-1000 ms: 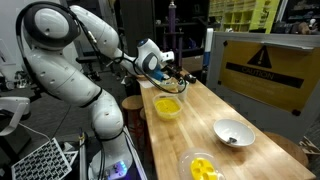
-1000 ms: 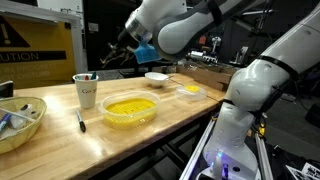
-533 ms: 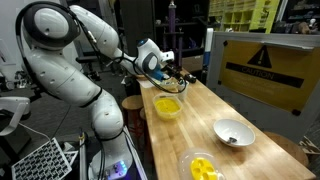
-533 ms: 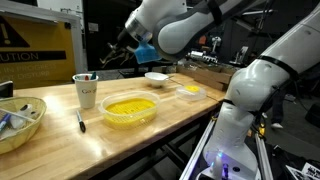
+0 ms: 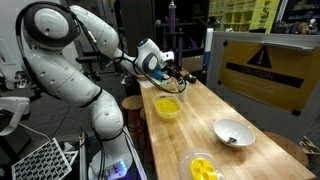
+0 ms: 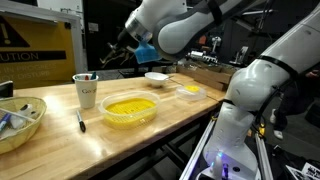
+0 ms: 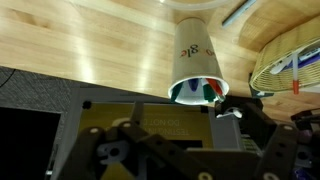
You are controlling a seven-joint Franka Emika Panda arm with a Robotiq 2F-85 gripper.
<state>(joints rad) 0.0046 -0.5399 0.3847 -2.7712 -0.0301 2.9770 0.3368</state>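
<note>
A white paper cup with several markers in it stands on the wooden table; it also shows in an exterior view. In the wrist view my gripper hangs just over the cup's mouth. One dark fingertip shows beside the rim, next to a red marker. The jaws look spread apart with nothing between them. In both exterior views the gripper is held above the table's far end. A loose black marker lies on the table by the cup.
A yellow bowl sits mid-table. A wicker basket holding pens is near the cup. A pale bowl and a clear container of yellow pieces stand farther along. A grey panel with a yellow warning sign borders the table.
</note>
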